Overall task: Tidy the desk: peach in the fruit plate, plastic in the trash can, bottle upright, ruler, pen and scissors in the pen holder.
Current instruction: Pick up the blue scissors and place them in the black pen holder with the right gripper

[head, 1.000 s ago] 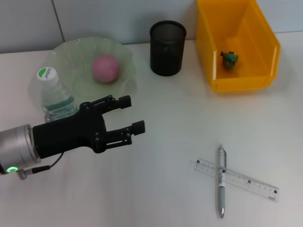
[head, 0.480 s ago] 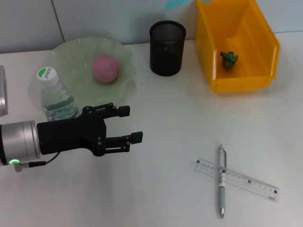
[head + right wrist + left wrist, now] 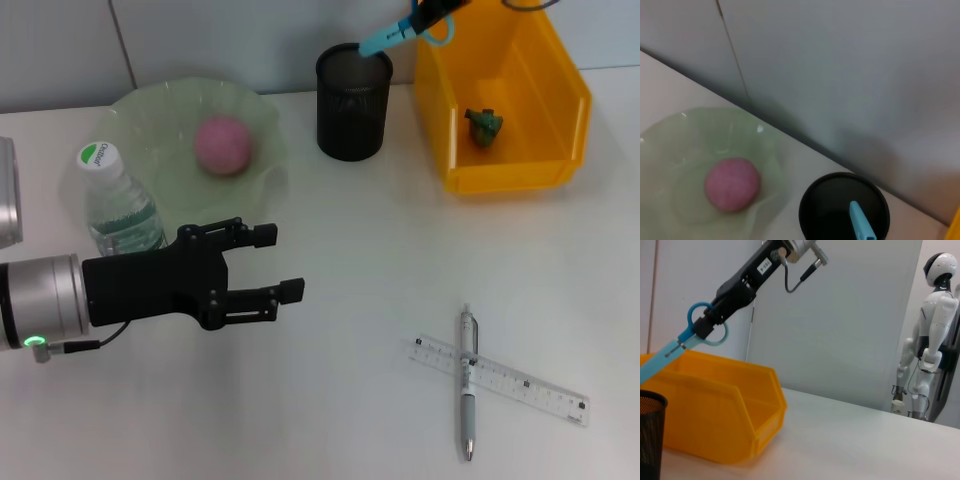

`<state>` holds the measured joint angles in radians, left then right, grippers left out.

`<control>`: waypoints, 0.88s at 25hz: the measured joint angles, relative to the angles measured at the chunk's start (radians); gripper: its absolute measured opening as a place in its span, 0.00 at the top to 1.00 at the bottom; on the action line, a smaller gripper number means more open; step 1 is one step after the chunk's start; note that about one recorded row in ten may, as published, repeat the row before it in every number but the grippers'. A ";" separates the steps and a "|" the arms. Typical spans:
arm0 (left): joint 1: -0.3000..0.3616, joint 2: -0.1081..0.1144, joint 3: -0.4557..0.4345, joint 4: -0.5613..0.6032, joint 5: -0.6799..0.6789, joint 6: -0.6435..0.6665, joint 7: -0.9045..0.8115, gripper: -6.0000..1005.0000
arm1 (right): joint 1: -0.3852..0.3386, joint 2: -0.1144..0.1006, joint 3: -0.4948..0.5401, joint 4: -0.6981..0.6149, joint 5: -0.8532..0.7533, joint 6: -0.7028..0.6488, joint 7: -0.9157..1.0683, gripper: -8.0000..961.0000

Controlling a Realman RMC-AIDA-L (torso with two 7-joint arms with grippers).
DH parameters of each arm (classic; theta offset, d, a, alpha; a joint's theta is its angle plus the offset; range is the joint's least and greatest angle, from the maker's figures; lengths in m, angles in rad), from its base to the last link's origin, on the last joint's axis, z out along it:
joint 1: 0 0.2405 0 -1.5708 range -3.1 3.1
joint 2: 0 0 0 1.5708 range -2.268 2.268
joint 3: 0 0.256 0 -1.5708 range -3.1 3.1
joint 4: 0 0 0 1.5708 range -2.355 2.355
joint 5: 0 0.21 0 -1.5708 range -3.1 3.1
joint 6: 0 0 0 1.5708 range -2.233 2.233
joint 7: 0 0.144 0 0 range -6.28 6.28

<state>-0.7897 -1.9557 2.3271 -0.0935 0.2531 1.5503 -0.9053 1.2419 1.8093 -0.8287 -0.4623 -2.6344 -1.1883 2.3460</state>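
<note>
Right gripper (image 3: 705, 326) grips the scissors (image 3: 395, 33) by the handles, blades slanting down with the tip just over the pen holder (image 3: 354, 102) mouth. Next move looks like a drop straight along that axis. Left gripper (image 3: 268, 262) hovers wide, empty, beside the bottle (image 3: 118, 205).

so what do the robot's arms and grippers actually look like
The left gripper is matte black with angular, linked fingers on a silver cylindrical wrist with a green light and a thin black cable. The right gripper is also black, with a white label, a silver wrist and a looping cable.
</note>
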 joint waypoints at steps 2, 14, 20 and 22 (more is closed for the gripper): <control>0.001 -0.001 0.000 0.001 0.000 0.000 -0.001 0.20 | 0.003 0.005 -0.014 0.015 0.000 0.020 0.000 0.90; 0.010 -0.012 0.000 0.004 -0.008 0.000 -0.003 0.20 | 0.013 0.024 -0.051 0.047 -0.001 0.073 -0.003 0.90; 0.010 -0.014 0.000 0.007 -0.008 -0.001 -0.001 0.20 | 0.014 0.034 -0.057 0.044 -0.001 0.073 -0.004 0.90; 0.010 -0.014 0.000 0.007 -0.006 -0.001 -0.001 0.20 | 0.013 0.035 -0.057 0.041 0.001 0.071 -0.007 0.90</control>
<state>-0.7793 -1.9699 2.3271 -0.0865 0.2471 1.5496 -0.9067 1.2545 1.8447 -0.8854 -0.4215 -2.6337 -1.1173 2.3389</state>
